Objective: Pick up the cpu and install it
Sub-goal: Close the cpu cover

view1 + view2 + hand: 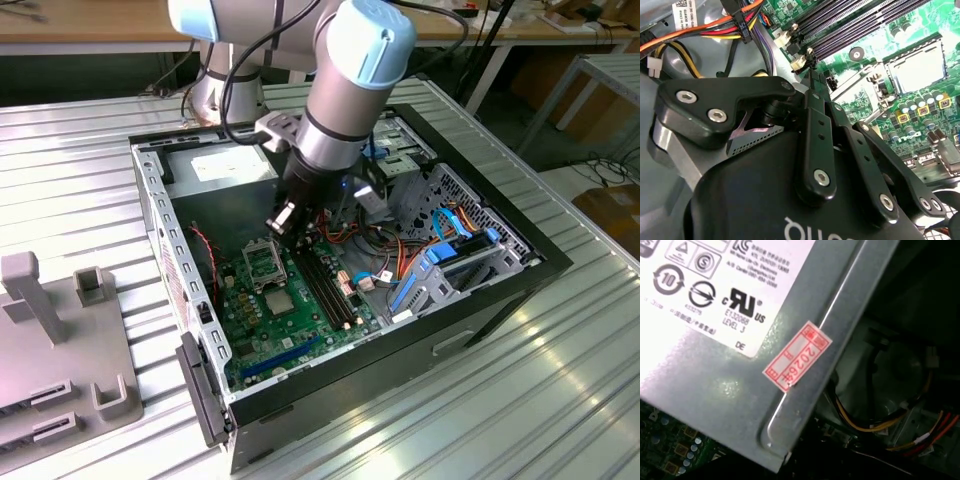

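Noted open computer case lying on ribbed metal worktop, green motherboard facing up. Found claw low inside case, above the far ends of the long black memory slots and near the metal-framed socket. In second wrist view, saw claw with fingertips pressed together into a narrow point, nothing gripped between them. Located cpu lying flat on motherboard, silver-grey face up, in the open socket, apart from claw. In first wrist view, recorded grey metal power supply bearing red sticker, coloured wires alongside.
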You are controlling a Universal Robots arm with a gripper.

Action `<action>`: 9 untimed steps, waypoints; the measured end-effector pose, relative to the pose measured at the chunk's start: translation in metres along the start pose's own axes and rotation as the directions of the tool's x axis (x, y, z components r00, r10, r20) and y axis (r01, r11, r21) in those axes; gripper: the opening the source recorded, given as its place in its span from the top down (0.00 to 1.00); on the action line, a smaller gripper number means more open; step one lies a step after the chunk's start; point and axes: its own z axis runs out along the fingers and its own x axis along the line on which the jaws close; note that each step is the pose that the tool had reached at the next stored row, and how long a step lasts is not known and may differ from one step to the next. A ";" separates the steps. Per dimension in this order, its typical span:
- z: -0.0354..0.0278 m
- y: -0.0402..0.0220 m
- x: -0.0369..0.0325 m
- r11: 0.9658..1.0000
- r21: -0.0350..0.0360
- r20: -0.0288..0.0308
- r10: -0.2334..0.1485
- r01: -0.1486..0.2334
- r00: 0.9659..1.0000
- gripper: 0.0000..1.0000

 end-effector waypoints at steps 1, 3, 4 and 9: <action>0.0007 0.0003 0.0007 1.000 -0.001 0.000 0.000 0.000 1.000 0.89; 0.0018 0.0008 0.0017 1.000 -0.001 0.001 0.000 0.000 1.000 0.89; 0.0020 0.0012 0.0024 1.000 -0.003 0.001 0.000 0.000 1.000 0.89; 0.0021 0.0019 0.0038 1.000 -0.004 0.002 -0.001 0.001 1.000 0.89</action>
